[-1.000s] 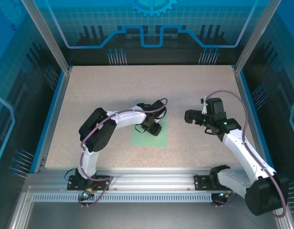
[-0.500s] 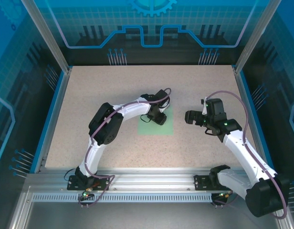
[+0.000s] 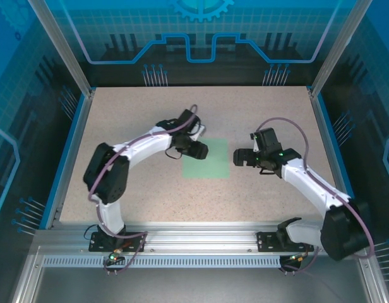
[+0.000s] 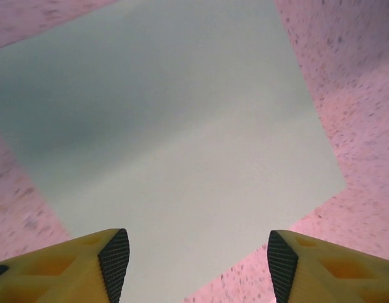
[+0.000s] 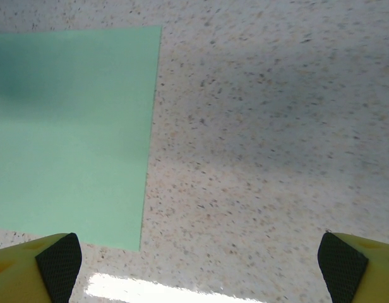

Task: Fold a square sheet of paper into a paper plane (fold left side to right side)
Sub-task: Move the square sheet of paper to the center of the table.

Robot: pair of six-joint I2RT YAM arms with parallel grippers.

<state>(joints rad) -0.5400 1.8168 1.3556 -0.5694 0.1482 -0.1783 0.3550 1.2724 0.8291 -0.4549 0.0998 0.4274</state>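
The square sheet of paper (image 3: 210,161) is laid flat and unfolded, approx. mid-tabletop (image 3: 119,113). The left claw (image 3: 199,150) is seen over the sheet's side nearest the tabletop's left edge, fingers parted w/ nothing gripped; contact w/ the paper can't be made out. The right claw (image 3: 240,158) is held just beside the sheet's opposite side, spread wide, empty.

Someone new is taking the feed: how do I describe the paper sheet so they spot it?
On the speckled beige table, look at the middle. The square sheet of paper lies flat there, one edge under the left gripper, the right gripper just off the opposite edge: the only plain mint-green patch.
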